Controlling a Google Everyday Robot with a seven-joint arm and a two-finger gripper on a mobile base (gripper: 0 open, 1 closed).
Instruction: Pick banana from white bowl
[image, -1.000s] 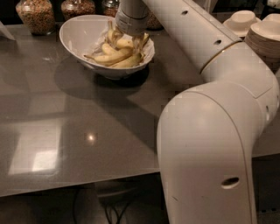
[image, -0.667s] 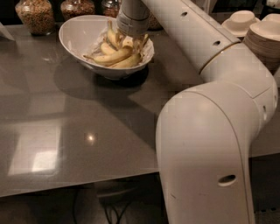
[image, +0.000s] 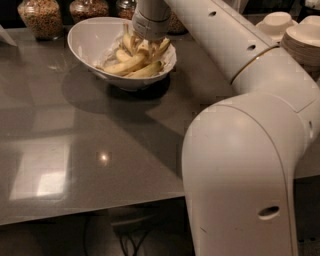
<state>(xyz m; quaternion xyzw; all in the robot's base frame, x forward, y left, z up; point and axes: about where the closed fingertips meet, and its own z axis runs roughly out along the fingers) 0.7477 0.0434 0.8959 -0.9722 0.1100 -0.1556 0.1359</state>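
Observation:
The white bowl (image: 82, 37) stands at the back of the grey table, left of the middle, and holds a pile of bananas. The long yellow banana (image: 124, 65) lies across the front of the pile, with a greenish one (image: 149, 70) beside it. My gripper (image: 142, 47) reaches down into the bowl from the white arm and sits among the bananas at the top of the pile, just behind the long banana. Its tip is hidden between the fruit.
Glass jars (image: 40, 17) of grains stand behind the bowl. Stacked pale bowls and plates (image: 300, 35) sit at the far right. My own white arm and base (image: 240, 165) fill the right half of the view. The table's front edge runs along the bottom.

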